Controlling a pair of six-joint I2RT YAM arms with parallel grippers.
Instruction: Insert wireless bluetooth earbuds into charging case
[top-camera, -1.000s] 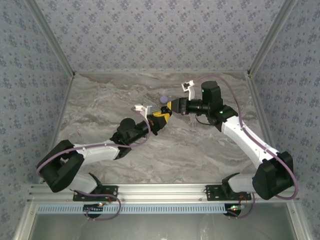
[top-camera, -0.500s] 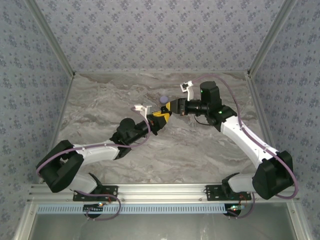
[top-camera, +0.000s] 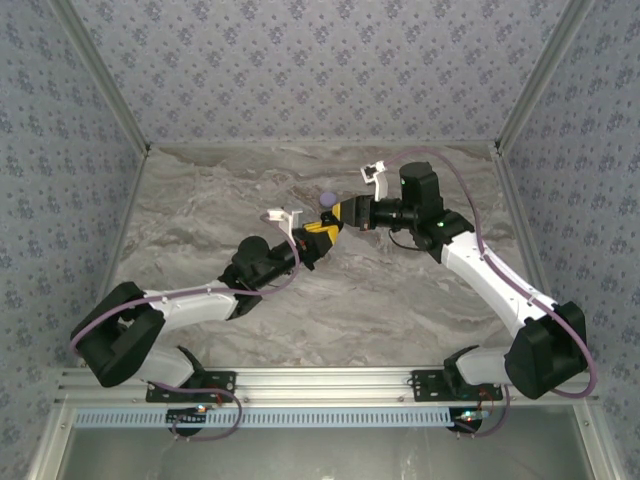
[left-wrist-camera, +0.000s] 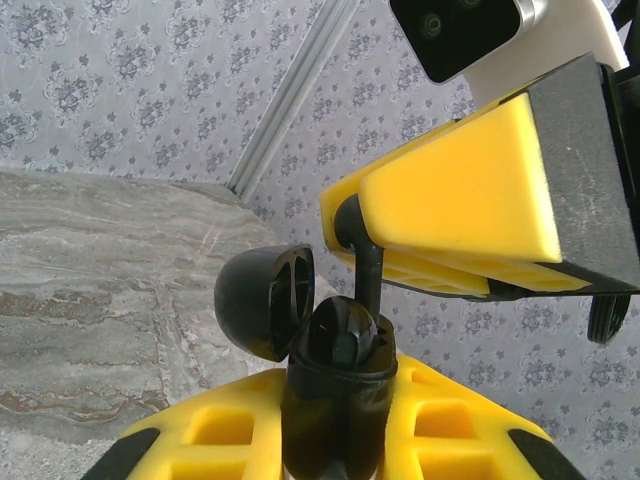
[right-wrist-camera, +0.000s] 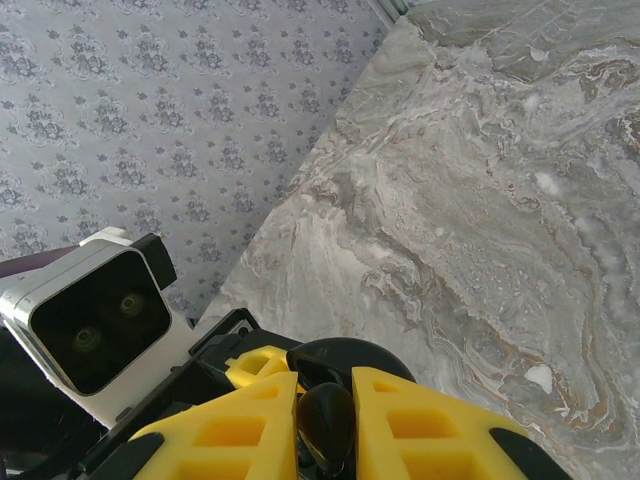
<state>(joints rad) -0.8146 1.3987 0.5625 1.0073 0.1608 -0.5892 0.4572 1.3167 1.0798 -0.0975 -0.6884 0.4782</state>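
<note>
The charging case (left-wrist-camera: 335, 400) is a black glossy case held upright, with my left gripper (left-wrist-camera: 335, 425) shut on its body. Its round lid (left-wrist-camera: 262, 302) hangs open to the left. One black earbud (left-wrist-camera: 342, 335) sits in the case's top. My right gripper (right-wrist-camera: 325, 405) is shut on a second earbud (right-wrist-camera: 326, 428). In the left wrist view its yellow fingers (left-wrist-camera: 470, 200) come in from the upper right, and this earbud's stem (left-wrist-camera: 368, 275) points down at the case's opening beside the seated bud. From above, the left gripper (top-camera: 318, 236) and right gripper (top-camera: 340, 213) meet mid-table, held above it.
A pale lilac round disc (top-camera: 325, 199) lies on the marble table (top-camera: 400, 300) just behind the two grippers. Patterned walls close off the back and both sides. The left wrist's camera housing (right-wrist-camera: 95, 320) sits close to the right fingers.
The left arm has shifted very slightly. Both grips are unchanged and the grippers stay together at the same spot.
</note>
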